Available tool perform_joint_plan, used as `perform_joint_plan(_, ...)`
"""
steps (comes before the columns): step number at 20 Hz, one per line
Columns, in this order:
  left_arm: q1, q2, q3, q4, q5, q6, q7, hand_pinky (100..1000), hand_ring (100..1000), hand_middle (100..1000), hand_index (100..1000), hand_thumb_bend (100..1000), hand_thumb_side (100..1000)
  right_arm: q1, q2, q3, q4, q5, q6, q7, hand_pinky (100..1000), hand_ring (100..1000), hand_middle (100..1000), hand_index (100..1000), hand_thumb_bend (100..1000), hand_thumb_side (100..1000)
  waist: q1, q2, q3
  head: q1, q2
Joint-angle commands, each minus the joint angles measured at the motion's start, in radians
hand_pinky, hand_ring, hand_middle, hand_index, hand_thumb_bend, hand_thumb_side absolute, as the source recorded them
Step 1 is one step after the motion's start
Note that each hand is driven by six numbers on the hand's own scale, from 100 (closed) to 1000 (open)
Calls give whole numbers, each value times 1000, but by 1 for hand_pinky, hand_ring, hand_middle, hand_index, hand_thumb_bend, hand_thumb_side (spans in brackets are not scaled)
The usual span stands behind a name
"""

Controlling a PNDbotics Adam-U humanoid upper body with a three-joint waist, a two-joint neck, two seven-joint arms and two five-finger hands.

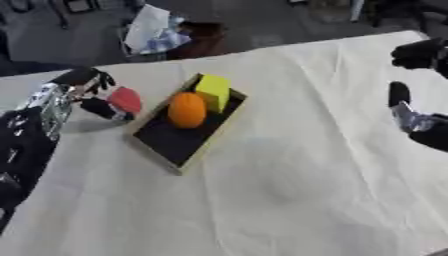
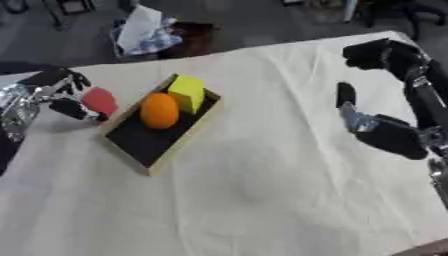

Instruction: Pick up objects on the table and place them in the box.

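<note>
Red object (image 1: 126, 99): small, rounded, not yet held, between the open fingers and thumb of the left hand (image 1: 94, 93), just beside the box's left rim and resting on the table (image 1: 289, 190); right eye view shows more of the right hand (image 2: 378, 56), which sits largely cut off at the edge of the left eye view; right hand well apart from the box, at the table's far right, fingers curled, holding nothing; box (image 1: 154, 148): shallow, wooden rim, dark floor, set askew; contents: orange round fruit (image 1: 187, 110) and yellow block (image 1: 213, 91), touching, at the far end.
</note>
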Motion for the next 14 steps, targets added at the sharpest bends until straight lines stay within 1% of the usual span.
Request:
perform_joint_plan(1, -11, 15, 8, -3, 44, -4, 28, 689, 600, 603, 756, 632, 441, -12, -9, -3, -8, 0, -3, 1, 767, 744, 724, 805, 100, 262, -3, -30, -1, 1, -3)
perform_joint_plan(2, -11, 15, 5, -1, 58, -7, 27, 689, 600, 603, 756, 632, 441, -12, -9, -3, -8, 0, -3, 1, 767, 744, 724, 805, 100, 262, -3, -30, -1, 1, -3)
perform_joint_plan(3, -10, 14, 3, -1, 70, -12, 25, 681, 585, 584, 733, 552, 398, -12, -9, -4, -8, 0, -3, 1, 767, 744, 724, 805, 100, 262, -3, -30, -2, 2, -3)
perform_joint_plan(4, -10, 14, 1, -2, 81, -17, 21, 678, 581, 578, 727, 529, 386, -12, -8, -4, -8, 0, -3, 1, 767, 744, 724, 805, 100, 262, -3, -30, -2, 2, -3)
perform_joint_plan(6, -10, 14, -2, -7, 102, -25, 15, 667, 562, 550, 700, 407, 297, -11, -7, -3, -7, 0, -3, 1, 767, 744, 724, 804, 100, 261, -3, -31, -3, 2, -3)
perform_joint_plan(7, -10, 15, -4, -11, 111, -29, 12, 663, 556, 543, 693, 368, 267, -11, -7, -3, -7, 0, -3, 1, 767, 744, 724, 805, 100, 261, -3, -31, -4, 1, -3)
perform_joint_plan(8, -9, 16, -6, -15, 119, -31, 9, 663, 556, 543, 693, 368, 267, -11, -7, -3, -7, 0, -3, 2, 767, 744, 724, 805, 100, 261, -3, -31, -4, 1, -3)
perform_joint_plan(9, -10, 18, -8, -23, 125, -34, 8, 659, 548, 532, 683, 304, 199, -10, -6, -3, -6, 0, -4, 2, 767, 744, 724, 805, 100, 260, -3, -32, -5, 1, -3)
perform_joint_plan(10, -10, 21, -11, -34, 131, -37, 6, 659, 548, 532, 683, 304, 199, -10, -7, -3, -6, 0, -4, 2, 767, 744, 724, 805, 100, 260, -3, -32, -5, 0, -3)
perform_joint_plan(12, -12, 27, -16, -58, 138, -42, 1, 661, 549, 531, 682, 271, 153, -10, -7, -3, -5, 0, -4, 2, 767, 744, 725, 804, 100, 259, -3, -33, -5, 0, -2)
perform_joint_plan(14, -15, 39, -22, -97, 147, -49, -8, 662, 549, 531, 682, 265, 144, -10, -7, -4, -5, 0, -4, 2, 767, 745, 725, 805, 100, 259, -3, -34, -5, -1, -2)
